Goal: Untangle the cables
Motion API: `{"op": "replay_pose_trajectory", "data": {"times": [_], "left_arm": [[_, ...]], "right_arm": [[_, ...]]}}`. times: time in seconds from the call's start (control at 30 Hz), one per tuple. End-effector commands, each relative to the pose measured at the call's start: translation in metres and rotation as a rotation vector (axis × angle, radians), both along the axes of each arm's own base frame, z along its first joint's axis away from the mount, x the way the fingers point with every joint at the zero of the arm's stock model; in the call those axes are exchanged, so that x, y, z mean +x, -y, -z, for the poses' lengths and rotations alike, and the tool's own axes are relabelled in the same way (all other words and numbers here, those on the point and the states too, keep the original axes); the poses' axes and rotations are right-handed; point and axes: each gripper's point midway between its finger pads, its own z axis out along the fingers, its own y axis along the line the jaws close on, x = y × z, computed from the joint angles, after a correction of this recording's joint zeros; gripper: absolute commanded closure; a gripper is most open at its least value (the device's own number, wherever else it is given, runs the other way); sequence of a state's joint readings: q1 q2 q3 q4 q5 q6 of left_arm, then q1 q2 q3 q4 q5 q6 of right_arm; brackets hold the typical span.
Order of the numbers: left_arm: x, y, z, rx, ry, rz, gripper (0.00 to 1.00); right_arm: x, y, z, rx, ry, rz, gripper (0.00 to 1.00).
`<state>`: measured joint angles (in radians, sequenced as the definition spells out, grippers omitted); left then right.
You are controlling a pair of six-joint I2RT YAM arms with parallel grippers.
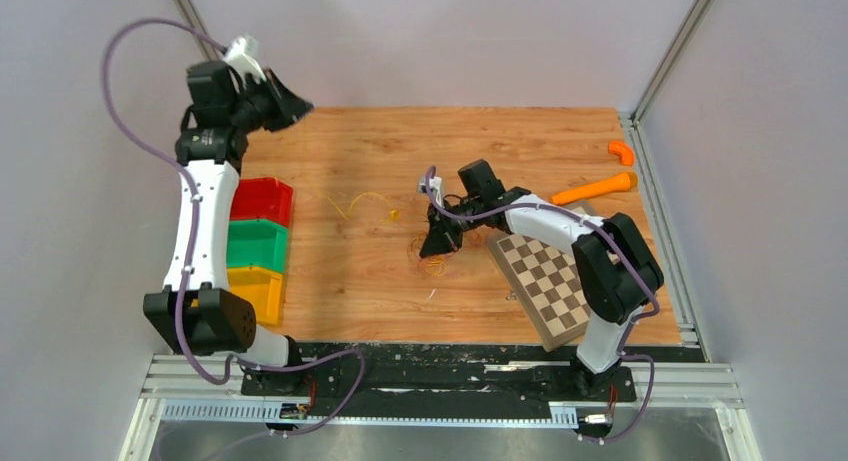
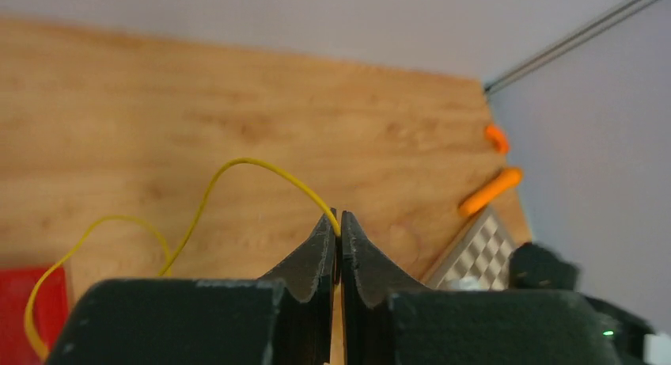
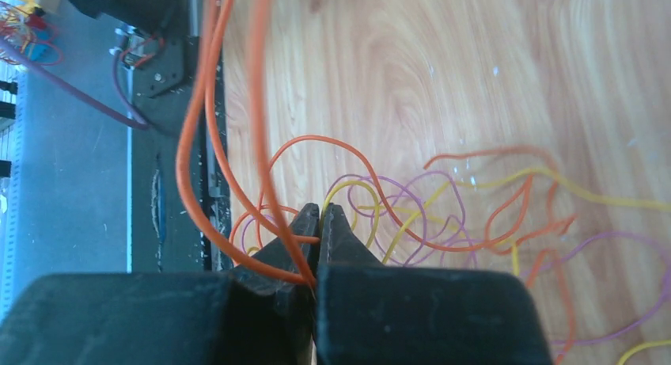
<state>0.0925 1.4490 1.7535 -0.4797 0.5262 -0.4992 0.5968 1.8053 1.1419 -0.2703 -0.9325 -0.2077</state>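
Cables (image 1: pixel 435 264) are partly sorted: one thin yellow wire strand (image 2: pixel 237 161) runs clear, pinched in the closed left gripper (image 2: pixel 338 218), while the closed right gripper (image 3: pixel 320 213) clamps a thin orange wire (image 3: pixel 190 143) above the knotted orange-yellow-purple tangle (image 3: pixel 427 214) mid wooden table (image 1: pixel 350 141) (most untangling looks undone).

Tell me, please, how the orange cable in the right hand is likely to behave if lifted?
Probably floppy: the orange cable bends in loose curves beside the right hand. Likely light, being so thin. It may drag the tangle along, since those strands loop across it.
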Motion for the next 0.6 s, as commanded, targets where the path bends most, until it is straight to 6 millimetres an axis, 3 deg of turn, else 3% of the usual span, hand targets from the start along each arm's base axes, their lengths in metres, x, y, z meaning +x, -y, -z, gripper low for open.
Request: {"op": "replay_pose_trajectory", "data": {"times": [0.0, 0.1, 0.13, 0.2, 0.27, 0.33, 0.37, 0.47, 0.5, 0.53, 0.57], "left_arm": [[-0.005, -0.015, 0.117, 0.189, -0.237, 0.044, 0.79], [-0.005, -0.024, 0.148, 0.278, -0.281, 0.093, 0.56], [-0.008, -0.026, 0.155, 0.288, -0.305, 0.105, 0.44], [-0.017, -0.023, 0.158, 0.295, -0.309, 0.190, 0.22], [-0.035, -0.013, 0.152, 0.302, -0.254, 0.324, 0.13], [-0.063, 0.004, 0.143, 0.310, -0.165, 0.479, 0.10], [-0.086, 0.017, 0.140, 0.305, -0.102, 0.583, 0.10], [-0.134, 0.040, 0.135, 0.305, 0.049, 0.730, 0.10], [-0.143, 0.047, 0.150, 0.277, 0.047, 0.763, 0.11], [-0.154, 0.052, 0.151, 0.285, 0.075, 0.774, 0.13], [-0.161, 0.059, 0.168, 0.270, 0.070, 0.800, 0.17]], "right_arm": [[-0.004, -0.004, -0.043, 0.080, 0.068, -0.090, 1.00], [-0.007, -0.003, -0.046, 0.084, 0.064, -0.114, 1.00], [-0.009, -0.004, -0.049, 0.091, 0.058, -0.124, 1.00], [-0.013, -0.004, -0.055, 0.106, 0.039, -0.137, 1.00], [-0.016, -0.006, -0.062, 0.125, 0.020, -0.146, 1.00], [-0.017, -0.007, -0.066, 0.135, 0.004, -0.149, 1.00], [-0.018, -0.008, -0.067, 0.140, -0.008, -0.151, 1.00], [-0.021, -0.010, -0.071, 0.161, -0.049, -0.167, 1.00], [-0.022, -0.011, -0.072, 0.167, -0.062, -0.172, 1.00], [-0.024, -0.012, -0.074, 0.178, -0.070, -0.183, 1.00], [-0.025, -0.013, -0.078, 0.187, -0.077, -0.189, 1.00]]}}
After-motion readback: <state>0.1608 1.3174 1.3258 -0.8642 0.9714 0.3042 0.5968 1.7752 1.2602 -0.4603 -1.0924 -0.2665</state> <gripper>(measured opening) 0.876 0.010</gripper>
